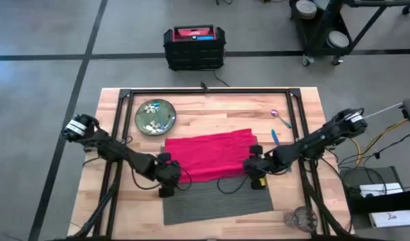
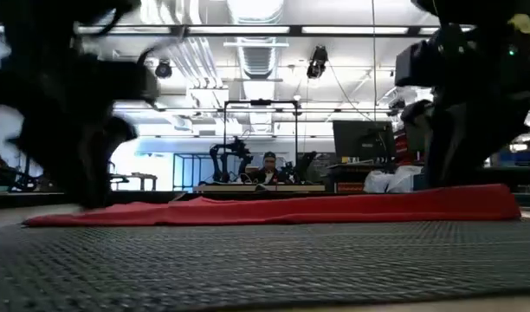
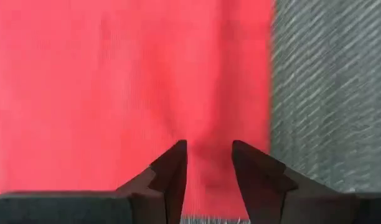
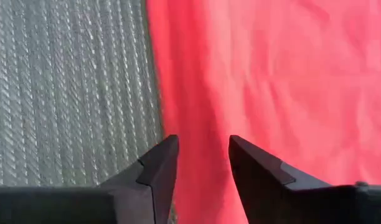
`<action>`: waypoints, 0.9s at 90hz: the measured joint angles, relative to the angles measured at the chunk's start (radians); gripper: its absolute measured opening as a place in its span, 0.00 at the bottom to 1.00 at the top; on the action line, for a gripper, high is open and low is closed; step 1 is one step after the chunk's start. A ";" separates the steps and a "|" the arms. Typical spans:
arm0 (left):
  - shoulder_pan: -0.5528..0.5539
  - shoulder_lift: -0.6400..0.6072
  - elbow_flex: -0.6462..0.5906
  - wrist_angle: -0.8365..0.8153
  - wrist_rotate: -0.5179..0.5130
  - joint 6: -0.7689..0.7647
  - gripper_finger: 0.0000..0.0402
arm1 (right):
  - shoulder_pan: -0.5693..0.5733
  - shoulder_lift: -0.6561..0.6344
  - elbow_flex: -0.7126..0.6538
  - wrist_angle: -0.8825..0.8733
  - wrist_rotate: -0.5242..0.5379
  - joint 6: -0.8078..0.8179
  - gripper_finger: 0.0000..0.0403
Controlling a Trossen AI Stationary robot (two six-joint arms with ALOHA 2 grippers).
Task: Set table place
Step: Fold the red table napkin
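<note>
Red napkin (image 1: 212, 155) lies spread flat mid-table, covering the far half of the dark grey ribbed placemat (image 1: 218, 201), near edge of cloth running across the mat. Both arms sit low at the cloth's near corners: left gripper (image 1: 170, 175) at roughly 8 o'clock of the napkin, right gripper (image 1: 253, 175) at about 4 o'clock. Wrist views show each pair of fingers slightly apart with red cloth in the gap, left (image 3: 208, 171) and right (image 4: 203, 165) alike; whether fabric is actually pinched I can't tell, jaws look parted rather than clamped. Symmetric corner placement reads as a two-arm move on the napkin, probably to fold or drag it, my guess only. Rest of the setting is parked off the mat: green flower plate (image 1: 155, 116) at 11 o'clock of the napkin, blue utensil (image 1: 274, 136) and purple utensil (image 1: 280, 118) at 2 o'clock, clear glass (image 1: 301, 217) near the table (image 1: 124, 214) edge at 5 o'clock. So plate, cutlery, glass not yet placed. Black crate with red top (image 1: 194, 47) on the floor beyond the table; no legible writing or brand anywhere.
</note>
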 joint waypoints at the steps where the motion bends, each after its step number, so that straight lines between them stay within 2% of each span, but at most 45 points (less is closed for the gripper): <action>1: -0.001 0.000 0.003 0.003 -0.001 0.001 0.29 | 0.000 0.003 0.000 0.006 -0.003 -0.003 0.32; 18: -0.025 0.024 -0.035 -0.018 -0.012 -0.040 0.29 | 0.013 0.048 -0.034 -0.063 -0.021 0.004 0.29; 24: -0.026 0.022 -0.034 -0.019 0.022 -0.070 0.29 | 0.013 0.051 -0.027 -0.091 -0.019 0.028 0.29; 30: -0.025 0.014 -0.011 -0.038 0.050 -0.088 0.29 | 0.013 0.046 -0.007 -0.139 -0.026 0.036 0.28; 42: -0.030 -0.003 0.072 -0.061 0.037 -0.074 0.29 | 0.013 0.011 0.054 -0.160 -0.042 0.019 0.29; 53: -0.046 -0.002 0.100 -0.050 0.034 -0.081 0.29 | 0.021 -0.015 0.068 -0.180 -0.042 0.009 0.32; 68: -0.104 0.024 0.072 -0.018 0.033 -0.108 0.30 | 0.082 -0.024 0.035 -0.174 -0.035 0.010 0.41; 81: -0.124 0.049 0.075 0.019 0.028 -0.114 0.34 | 0.107 0.000 0.022 -0.155 0.020 0.009 0.49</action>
